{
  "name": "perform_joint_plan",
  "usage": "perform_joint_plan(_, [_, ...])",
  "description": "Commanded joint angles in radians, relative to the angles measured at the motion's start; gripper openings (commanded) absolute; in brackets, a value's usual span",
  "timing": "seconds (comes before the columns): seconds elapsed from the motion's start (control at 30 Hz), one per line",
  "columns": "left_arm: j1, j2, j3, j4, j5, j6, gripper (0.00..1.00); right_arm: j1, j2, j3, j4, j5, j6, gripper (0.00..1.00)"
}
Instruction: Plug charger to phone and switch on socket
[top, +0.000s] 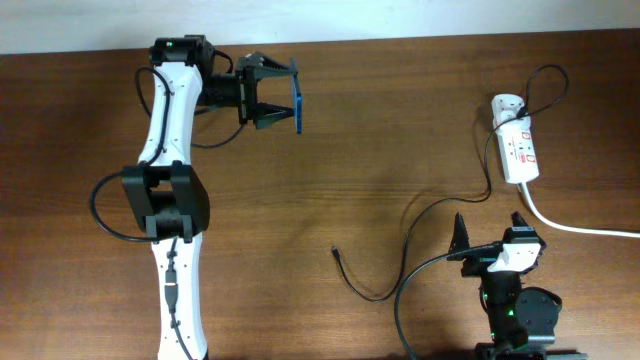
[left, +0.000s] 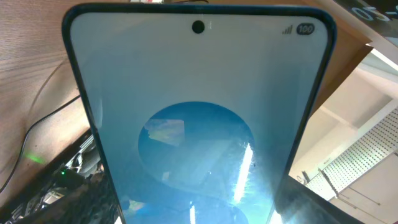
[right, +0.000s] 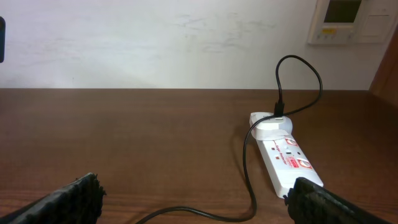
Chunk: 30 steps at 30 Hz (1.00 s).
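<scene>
Blue phone (left: 199, 124) clamped in my left gripper (top: 285, 97); right gripper (top: 490, 232) wide, empty; charger (right: 272, 128) not yet connected; socket (top: 520, 155) seemingly off.

A: Phone (left: 199, 124)?
B: Screen logged pale blue at the top, with a deeper blue oval lower down. Edges dark. One black dot noted top centre.
A: Table (top: 380, 150)?
B: Dark brown, fine wood grain throughout.
A: Power strip (top: 518, 155)?
B: White, red marks at the switches. Thick cord (top: 575, 228) also white.
A: Charger (right: 247, 168)?
B: Cable tagged black, plug adapter (right: 272, 127) white.
A: Arms?
B: Left arm (top: 165, 110) marked white with black joints. Right arm (top: 518, 258) white on top, black below, green light spotted.
A: Background?
B: Wall (right: 155, 43) entered as off-white, plain.
</scene>
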<state>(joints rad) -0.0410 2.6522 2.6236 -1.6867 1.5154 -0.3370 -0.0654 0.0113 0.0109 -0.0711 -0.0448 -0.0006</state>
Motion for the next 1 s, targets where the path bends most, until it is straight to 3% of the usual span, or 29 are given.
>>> perform_joint_plan(0.0, [0.001, 0.005, 0.029, -0.002, 0.059, -0.006, 0.78, 0.006, -0.006, -0.005, -0.005, 0.005, 0.005, 0.98])
perform_joint_plan(0.97, [0.000, 0.005, 0.029, -0.002, 0.059, -0.034, 0.77, 0.006, -0.006, -0.005, -0.005, 0.005, 0.005, 0.98])
